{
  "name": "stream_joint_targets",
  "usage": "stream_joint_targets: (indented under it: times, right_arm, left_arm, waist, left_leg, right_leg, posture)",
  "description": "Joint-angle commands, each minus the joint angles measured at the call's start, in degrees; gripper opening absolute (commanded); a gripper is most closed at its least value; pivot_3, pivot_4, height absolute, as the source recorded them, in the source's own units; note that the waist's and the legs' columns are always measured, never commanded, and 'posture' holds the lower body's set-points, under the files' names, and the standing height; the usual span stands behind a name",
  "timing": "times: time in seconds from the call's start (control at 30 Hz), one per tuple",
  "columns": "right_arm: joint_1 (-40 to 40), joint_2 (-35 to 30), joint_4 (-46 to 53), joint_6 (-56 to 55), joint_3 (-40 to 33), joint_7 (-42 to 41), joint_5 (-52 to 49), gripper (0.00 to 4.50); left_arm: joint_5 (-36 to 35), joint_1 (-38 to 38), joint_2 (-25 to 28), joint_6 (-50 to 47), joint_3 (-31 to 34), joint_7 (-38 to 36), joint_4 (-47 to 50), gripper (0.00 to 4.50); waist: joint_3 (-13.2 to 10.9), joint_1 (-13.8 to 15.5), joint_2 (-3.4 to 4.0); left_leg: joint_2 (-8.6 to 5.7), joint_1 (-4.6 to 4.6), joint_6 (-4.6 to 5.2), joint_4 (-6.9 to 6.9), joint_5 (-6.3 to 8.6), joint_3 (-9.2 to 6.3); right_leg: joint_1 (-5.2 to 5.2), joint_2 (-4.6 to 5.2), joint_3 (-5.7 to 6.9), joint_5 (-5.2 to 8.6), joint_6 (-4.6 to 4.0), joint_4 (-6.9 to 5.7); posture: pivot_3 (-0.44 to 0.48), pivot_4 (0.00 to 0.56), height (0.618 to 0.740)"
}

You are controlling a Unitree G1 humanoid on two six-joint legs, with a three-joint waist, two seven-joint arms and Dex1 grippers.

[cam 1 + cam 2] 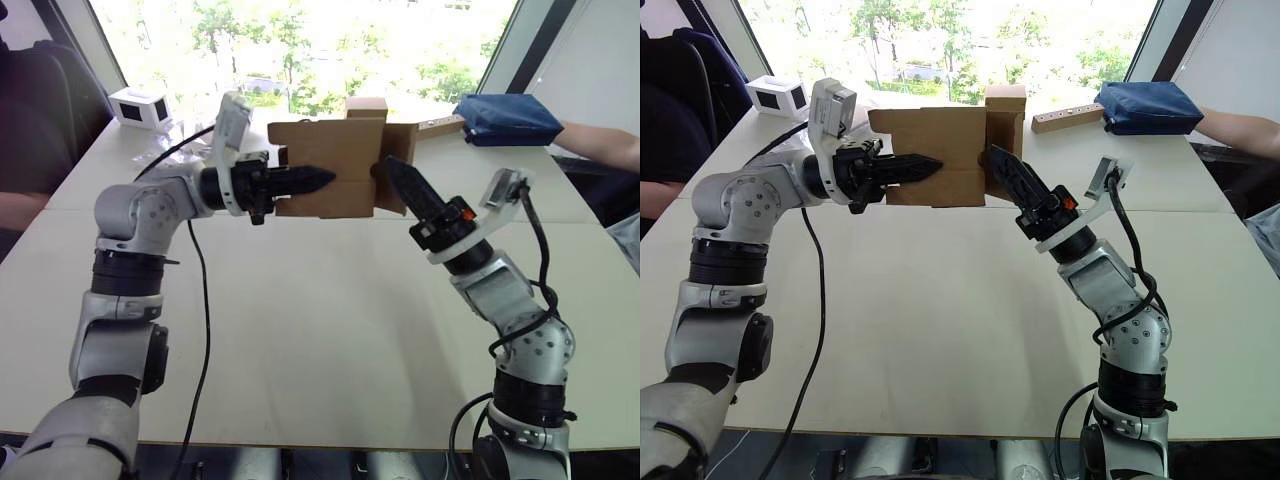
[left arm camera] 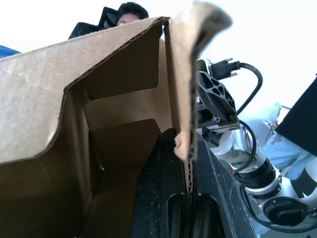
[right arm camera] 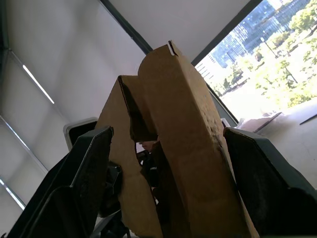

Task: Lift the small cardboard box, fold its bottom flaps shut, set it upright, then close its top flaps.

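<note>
No writing or label reads on anything I can see; the small cardboard box (image 1: 330,165) is plain brown all over. I hold it up off the white table (image 1: 320,310), between my two grippers. My left gripper (image 1: 320,180) is clamped on a wall of the box: my left wrist view shows one finger (image 2: 161,198) inside the box and the other outside, with the corrugated edge pinched between them. My right gripper (image 1: 395,172) meets the box at its other end, and my right wrist view shows its two fingers (image 3: 86,173) spread wide, one on either side of the cardboard, not pressing it.

The head views show the box's outer face and flaps (image 1: 403,150) standing out past my right gripper. My left wrist view looks into the box's hollow inside, with my right arm beyond it. My right wrist view shows two loose flaps rising between my fingers.

Beyond the box I count one more brown box (image 1: 1005,100), one white box with a dark face (image 1: 140,107) past my left gripper, one blue pouch (image 1: 507,118) and one wooden strip (image 1: 1068,118) past my right. A person's forearm (image 1: 600,145) rests beside the pouch.
</note>
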State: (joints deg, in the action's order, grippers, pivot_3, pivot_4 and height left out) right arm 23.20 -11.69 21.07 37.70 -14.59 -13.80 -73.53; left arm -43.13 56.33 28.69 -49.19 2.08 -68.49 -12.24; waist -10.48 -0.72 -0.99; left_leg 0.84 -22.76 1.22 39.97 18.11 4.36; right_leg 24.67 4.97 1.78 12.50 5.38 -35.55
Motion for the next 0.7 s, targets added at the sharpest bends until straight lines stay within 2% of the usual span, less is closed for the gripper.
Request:
stream_joint_targets:
  times: [0.03,0.17,0.33,0.43,0.53,0.7]
  right_arm:
    - [-0.2,1.6,2.3,-1.9,-1.0,0.6,-3.8,3.62]
    - [-1.1,3.2,2.6,-2.6,-1.7,1.2,-8.9,3.62]
    - [-1.2,4.2,2.2,-3.3,-0.5,2.3,-9.8,3.62]
    - [-1.0,4.5,1.7,-3.5,0.4,2.6,-8.9,3.06]
    - [-0.9,4.4,1.3,-3.8,1.1,2.6,-8.4,1.78]
    - [-0.6,4.4,0.7,-4.4,1.8,2.5,-7.5,1.78]
  left_arm:
    - [-0.6,1.8,0.4,1.0,2.2,0.0,0.7,0.0]
    - [-0.6,1.6,0.3,0.9,2.5,0.2,0.8,0.0]
    - [-0.7,1.6,0.2,0.7,2.6,0.4,1.1,0.0]
    - [-0.8,1.5,0.2,0.6,2.6,0.4,1.2,0.0]
    - [-0.8,1.5,0.2,0.6,2.7,0.3,1.2,0.0]
    - [-0.9,1.7,0.1,0.6,2.6,0.4,1.2,0.0]
  waist:
    - [0.0,0.0,0.0]
    - [0.0,0.0,0.0]
    - [0.0,0.0,0.0]
    - [0.0,-0.1,0.0]
    - [0.0,-0.1,0.0]
    - [0.0,0.0,0.01]
  left_leg:
    - [0.0,0.0,0.0,0.0,0.0,0.0]
    - [0.0,0.0,0.0,0.0,0.0,0.0]
    - [0.0,0.0,0.0,0.0,0.0,0.0]
    - [0.0,0.0,0.0,-0.01,0.0,0.0]
    - [0.0,0.0,0.0,-0.01,0.0,0.0]
    - [0.0,0.0,0.0,0.0,0.0,0.0]
  right_leg:
    - [0.0,0.0,0.0,0.0,0.0,0.0]
    - [0.0,0.0,0.0,0.0,0.0,0.0]
    - [0.0,0.01,0.0,0.0,0.0,0.0]
    - [0.0,0.0,0.0,0.0,0.0,0.0]
    - [0.0,0.0,0.0,0.0,0.0,0.0]
    - [0.0,0.01,0.0,0.0,0.0,0.0]
  posture:
    - [0.0,0.15,0.74]
    - [0.0,0.15,0.74]
    - [0.0,0.15,0.74]
    - [0.0,0.15,0.74]
    - [0.0,0.15,0.74]
    - [0.0,0.15,0.74]
